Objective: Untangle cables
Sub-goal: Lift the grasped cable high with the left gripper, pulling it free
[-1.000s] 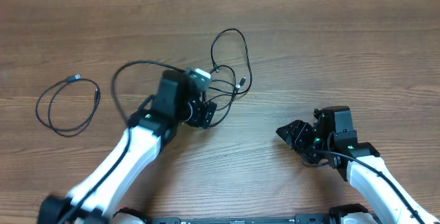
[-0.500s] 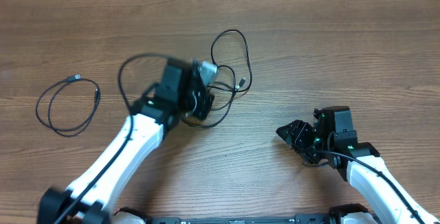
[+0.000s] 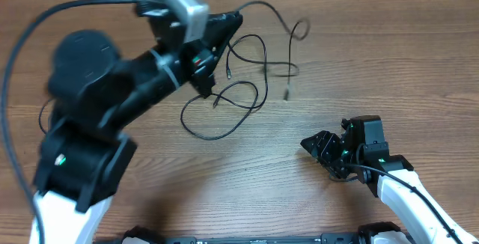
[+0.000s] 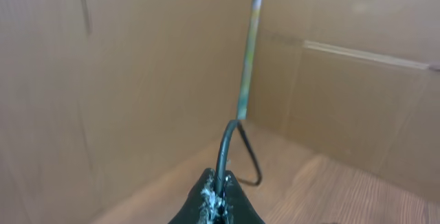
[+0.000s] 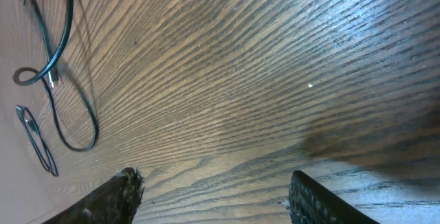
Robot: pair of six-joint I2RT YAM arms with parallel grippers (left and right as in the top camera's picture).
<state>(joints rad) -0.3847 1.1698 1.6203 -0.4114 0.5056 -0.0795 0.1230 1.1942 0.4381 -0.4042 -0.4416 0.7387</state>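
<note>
While the left arm stands raised well above the table (image 3: 389, 57), big & blurred under the overhead cam, the left gripper (image 3: 227, 27) has its fingers pinched tight on one thin black strand of the cables (image 3: 263, 58). On the wrist cam the strand climbs straight up from the closed tips, w/ cardboard walls (image 4: 357, 93) behind. The rest of the cables lies in loose overlapping loops on the wood, approx. centre of the table, just right of that arm. A small plug end (image 3: 286, 94) shows at the right edge of the tangle. The right gripper (image 3: 310, 145) sits low at front right, well apart from the loops, its fingers (image 5: 127, 186) spread over bare wood.
</note>
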